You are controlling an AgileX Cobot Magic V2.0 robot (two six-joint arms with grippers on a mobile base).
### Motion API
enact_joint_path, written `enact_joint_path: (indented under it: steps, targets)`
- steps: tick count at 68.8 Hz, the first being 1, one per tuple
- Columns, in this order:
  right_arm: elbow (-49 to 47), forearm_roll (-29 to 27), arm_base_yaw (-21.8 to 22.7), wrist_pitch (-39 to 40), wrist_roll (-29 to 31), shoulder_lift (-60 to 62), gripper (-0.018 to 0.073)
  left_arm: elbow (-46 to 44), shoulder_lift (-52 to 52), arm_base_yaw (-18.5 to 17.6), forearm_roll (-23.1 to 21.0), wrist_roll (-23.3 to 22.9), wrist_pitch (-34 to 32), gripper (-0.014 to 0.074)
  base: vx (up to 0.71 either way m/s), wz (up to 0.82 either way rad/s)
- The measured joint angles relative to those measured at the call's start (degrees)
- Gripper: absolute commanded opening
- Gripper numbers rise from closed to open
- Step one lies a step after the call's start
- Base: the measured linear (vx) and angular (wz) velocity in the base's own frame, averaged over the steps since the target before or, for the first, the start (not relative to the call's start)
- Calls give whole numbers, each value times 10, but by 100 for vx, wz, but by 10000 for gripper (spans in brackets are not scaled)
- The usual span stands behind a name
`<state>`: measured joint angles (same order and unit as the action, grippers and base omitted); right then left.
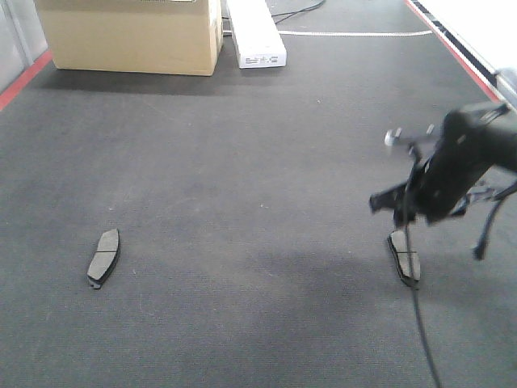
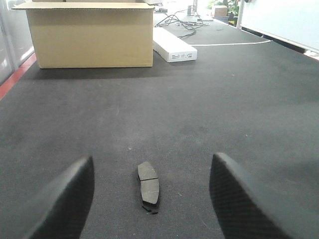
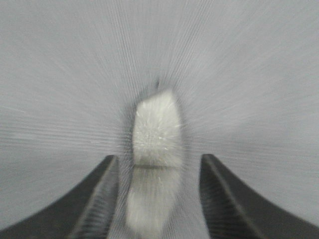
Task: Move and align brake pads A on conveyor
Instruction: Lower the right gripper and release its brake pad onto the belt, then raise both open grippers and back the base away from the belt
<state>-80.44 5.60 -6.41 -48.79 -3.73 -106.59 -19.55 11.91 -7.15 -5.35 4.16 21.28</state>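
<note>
Two brake pads A lie on the dark conveyor (image 1: 242, 178). One pad (image 1: 103, 257) is at the left, lengthwise and slightly tilted. The left wrist view shows that pad (image 2: 149, 186) on the belt between the wide-apart fingers of my open left gripper (image 2: 152, 159), touching neither. The left gripper is outside the front view. The other pad (image 1: 405, 257) lies at the right, just below my right gripper (image 1: 408, 214), which hangs over it and looks blurred. In the streaked right wrist view this pad (image 3: 154, 134) shows pale between the open fingers (image 3: 107, 172), with gaps on both sides.
A cardboard box (image 1: 133, 36) and a long white box (image 1: 257, 32) stand at the belt's far end. Red rails run along the left edge (image 1: 24, 77) and the right edge (image 1: 456, 48). A black cable (image 1: 420, 323) hangs from the right arm across the belt.
</note>
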Motion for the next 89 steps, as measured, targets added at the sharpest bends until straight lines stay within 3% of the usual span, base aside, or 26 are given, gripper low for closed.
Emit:
enact_joint_path:
  steps: [15,40,72,89]
  targets:
    - [53,0,0,22,0,135,387,0,0,0,0,0,0,482,0,0]
    - [277,-15,0,124,4,434,387,0,0,0,0,0,0,482,0,0]
    - [467,-18,0,138,5,798,387,0,0,0,0,0,0,482,0,0]
    - [542,-26,0,157,5,928,387,0,0,0,0,0,0,482,0,0]
